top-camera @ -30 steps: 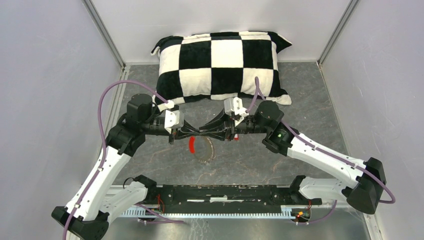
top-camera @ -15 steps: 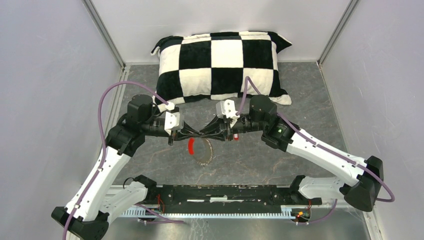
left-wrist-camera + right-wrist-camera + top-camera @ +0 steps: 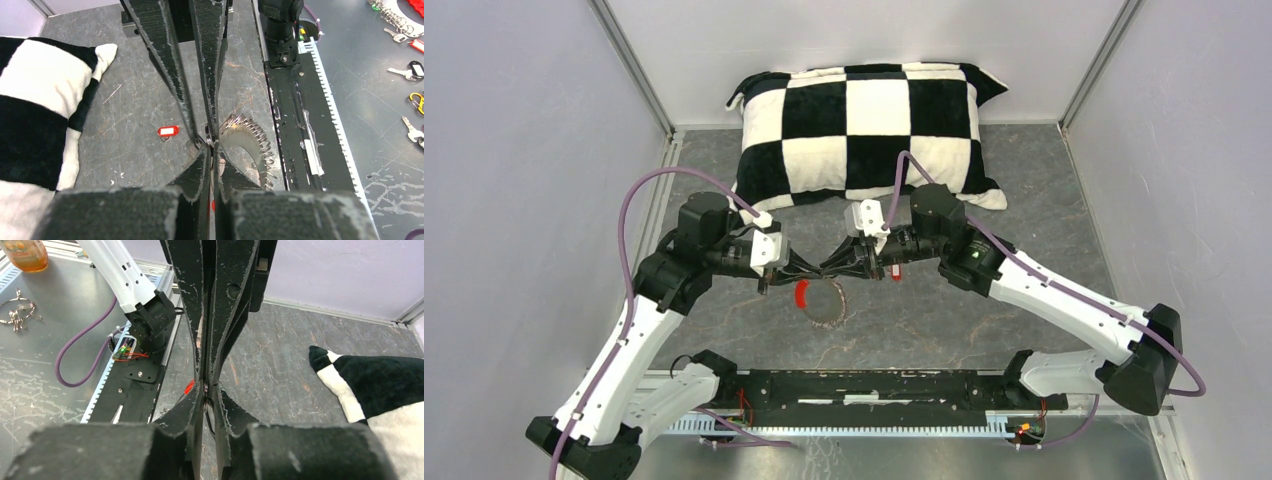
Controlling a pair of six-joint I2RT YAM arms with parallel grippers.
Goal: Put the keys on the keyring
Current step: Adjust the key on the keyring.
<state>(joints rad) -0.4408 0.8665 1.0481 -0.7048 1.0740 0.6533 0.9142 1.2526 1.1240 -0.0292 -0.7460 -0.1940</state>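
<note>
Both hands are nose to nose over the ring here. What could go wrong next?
The left hand and right hand seem to pinch the thin keyring at nearly one spot, so the wire could slip out or the two hands could jam together. The red-headed key lies on the table, apart from both. Fetching it means one hand letting go, and the floppy ring may sag or drop.
</note>
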